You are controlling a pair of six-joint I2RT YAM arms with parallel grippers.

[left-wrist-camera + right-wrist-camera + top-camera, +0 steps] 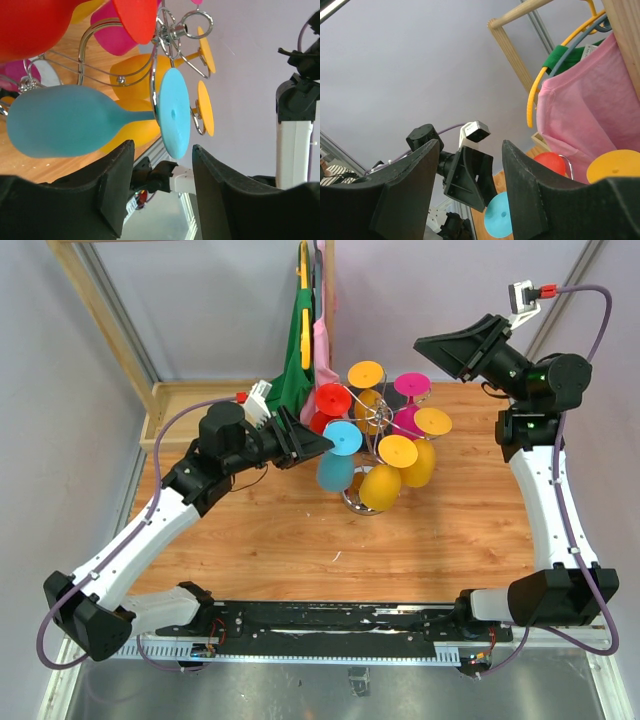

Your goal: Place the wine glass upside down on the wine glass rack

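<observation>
The chrome wine glass rack (372,422) stands at the table's middle back with several coloured glasses hanging upside down on it. A blue wine glass (337,462) hangs on its near left arm; in the left wrist view its bowl (65,120) and round foot (175,112) sit in a chrome loop. My left gripper (318,443) is open, just left of the blue foot, holding nothing; the foot lies just beyond the gap (162,155). My right gripper (428,343) is open and empty, raised right of the rack; its wrist view (470,165) looks across at the left gripper.
Red (330,400), magenta (410,390) and several yellow-orange glasses (385,480) hang on the rack. Green and pink garments (305,360) hang on hangers from a wooden frame (105,320) behind the rack. A wooden tray edge (160,410) lies at back left.
</observation>
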